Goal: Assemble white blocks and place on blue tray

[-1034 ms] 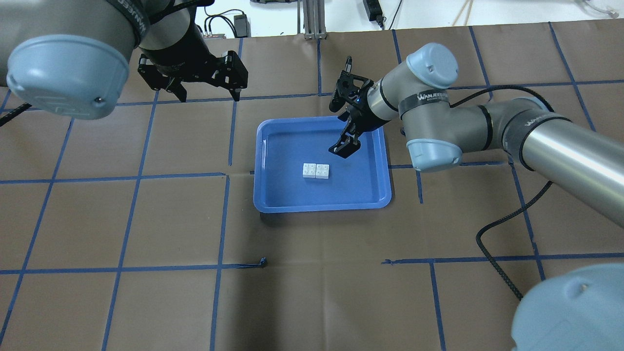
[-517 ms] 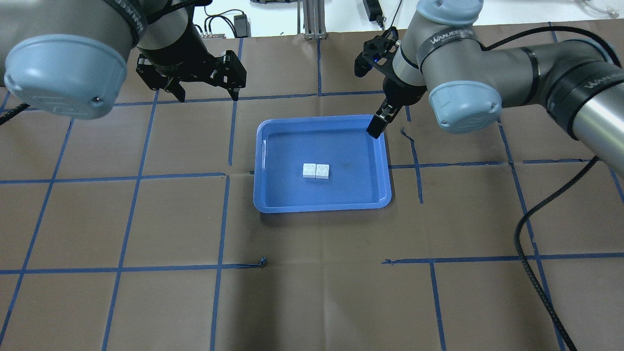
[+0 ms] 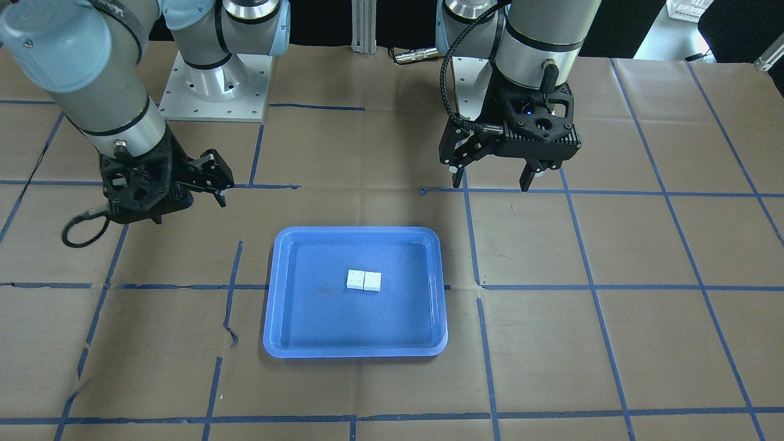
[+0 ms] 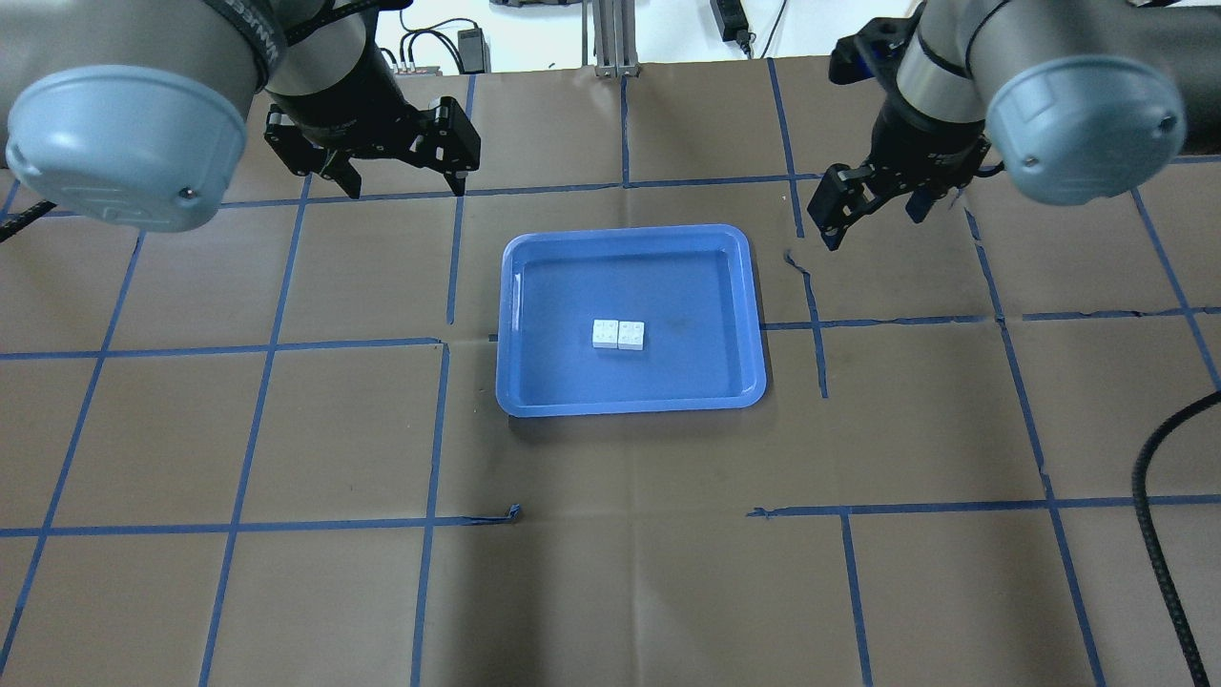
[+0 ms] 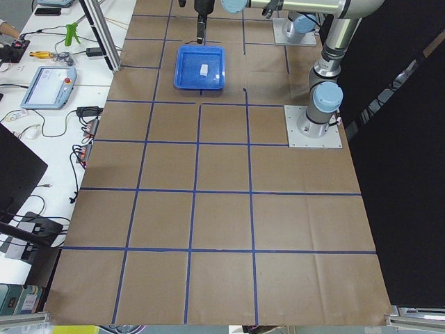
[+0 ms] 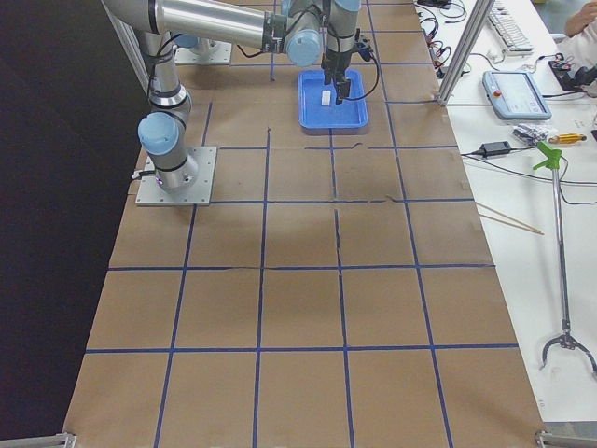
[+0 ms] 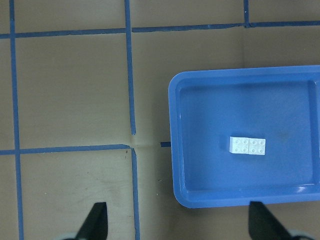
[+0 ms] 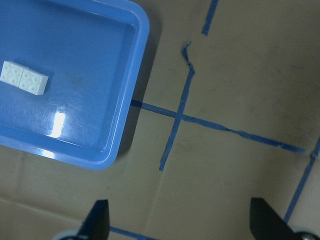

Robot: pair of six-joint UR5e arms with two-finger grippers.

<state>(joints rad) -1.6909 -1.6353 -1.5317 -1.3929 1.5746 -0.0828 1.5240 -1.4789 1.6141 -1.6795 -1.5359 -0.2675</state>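
Observation:
The two white blocks (image 4: 618,334) lie joined side by side, studs up, near the middle of the blue tray (image 4: 630,232). They also show in the front view (image 3: 364,280), on the tray (image 3: 355,231). My left gripper (image 4: 405,186) is open and empty, hovering behind the tray's left corner. Its wrist view shows the blocks (image 7: 247,145) in the tray (image 7: 172,145). My right gripper (image 4: 873,218) is open and empty, above the table to the right of the tray's back corner. Its wrist view shows the blocks (image 8: 24,77) and the tray's rim (image 8: 142,45).
Brown paper with a blue tape grid covers the table. A black cable (image 4: 1159,534) runs along the right edge. An aluminium post (image 4: 610,38) stands at the back edge. The arms' base plates (image 3: 214,92) sit on the robot's side.
My right gripper has risen off the tray and swung back and to the right, clear of its rim. The joined blocks stay in the tray. The left arm has barely moved.

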